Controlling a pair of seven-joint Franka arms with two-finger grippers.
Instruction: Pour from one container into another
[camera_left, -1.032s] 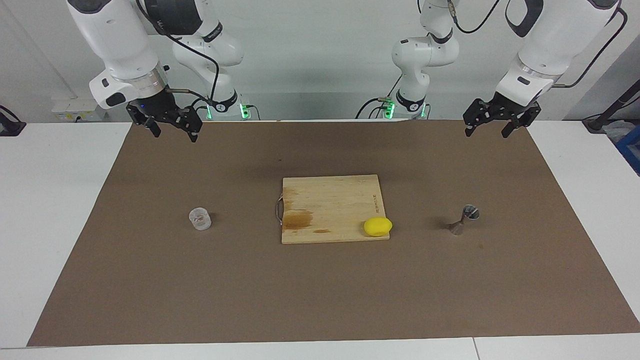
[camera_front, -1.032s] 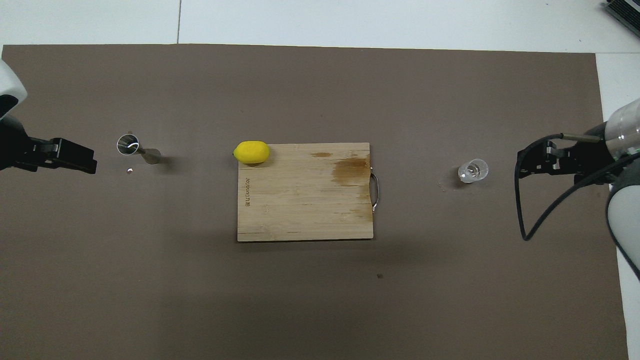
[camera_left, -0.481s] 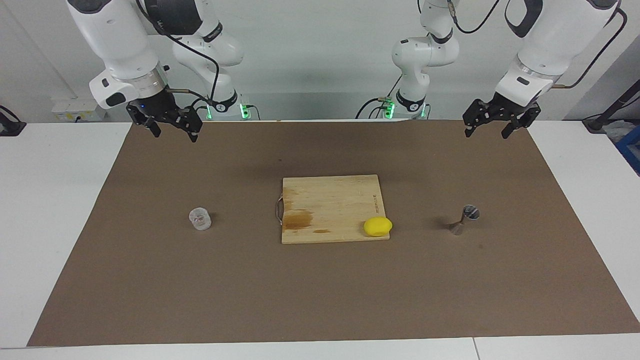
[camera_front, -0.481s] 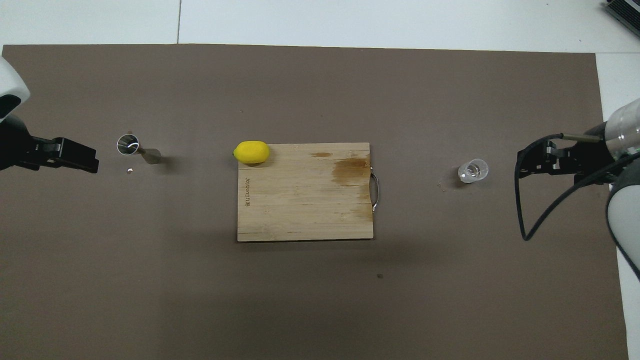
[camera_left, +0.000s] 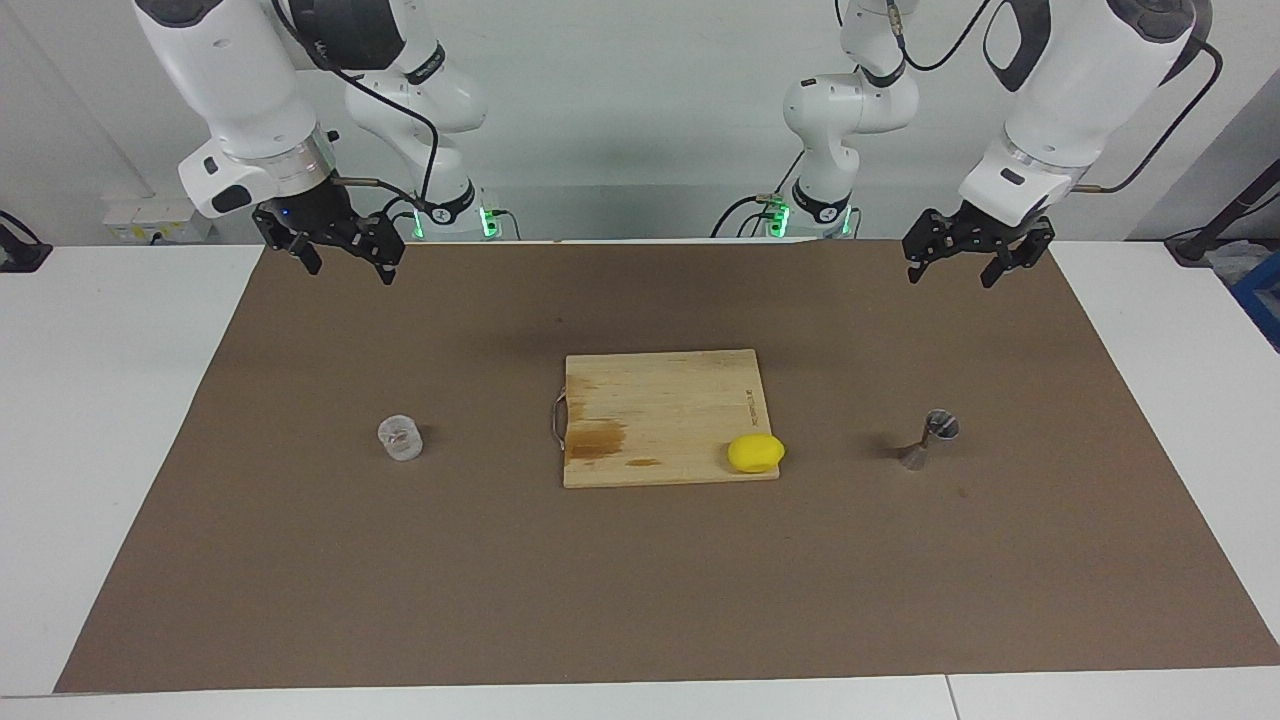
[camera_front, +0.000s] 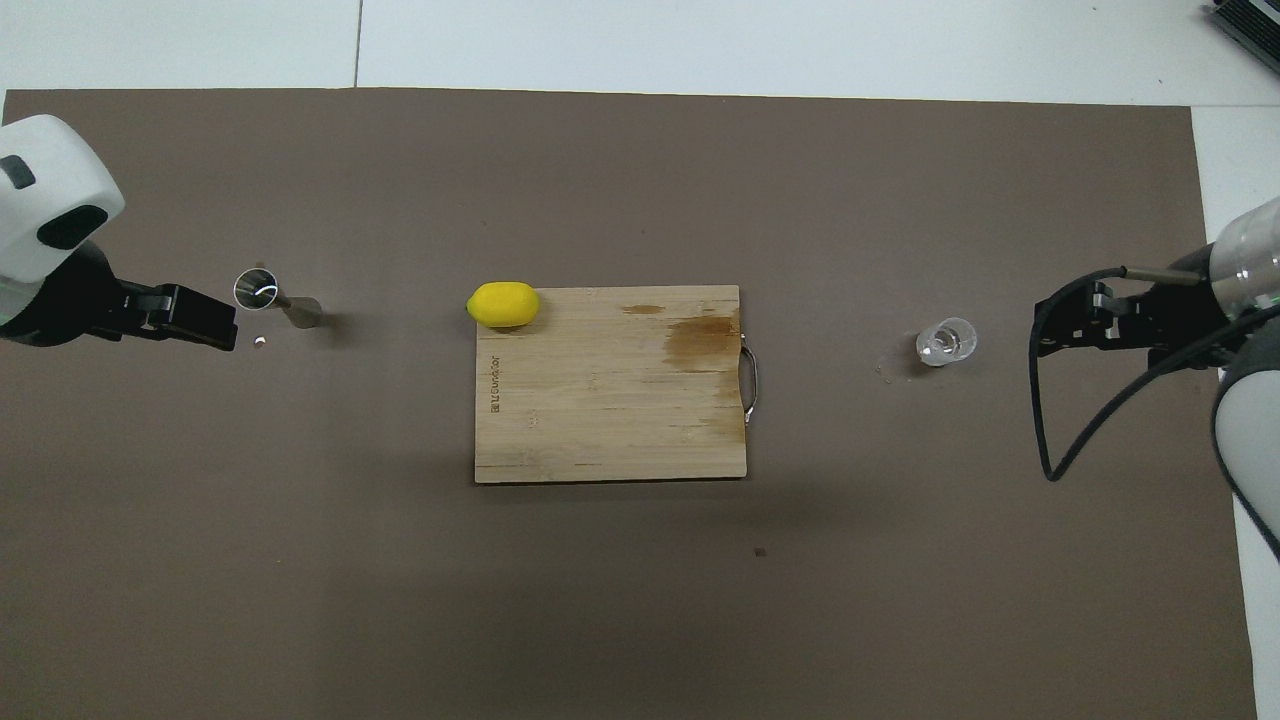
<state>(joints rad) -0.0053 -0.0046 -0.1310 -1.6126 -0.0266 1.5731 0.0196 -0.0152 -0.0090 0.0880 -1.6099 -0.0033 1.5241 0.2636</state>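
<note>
The small clear cup (camera_left: 400, 438) (camera_front: 945, 342) stands on the brown mat toward the right arm's end of the table. The steel hourglass jigger (camera_left: 930, 438) (camera_front: 275, 298) stands toward the left arm's end. My right gripper (camera_left: 350, 270) (camera_front: 1048, 330) hangs open and empty, raised over the mat's right side, well apart from the cup. My left gripper (camera_left: 950, 277) (camera_front: 218, 328) is also open and empty, up in the air over the mat on the robots' side of the jigger.
A wooden cutting board (camera_left: 660, 400) (camera_front: 610, 400) with a metal handle lies mid-mat between cup and jigger. A yellow lemon (camera_left: 755, 453) (camera_front: 503, 304) rests on its corner nearest the jigger. A tiny pale speck (camera_front: 260, 341) lies beside the jigger.
The left arm has swung its gripper a little toward the table's middle, closer over the jigger's side. The right arm, cup, jigger, board and lemon have not moved.
</note>
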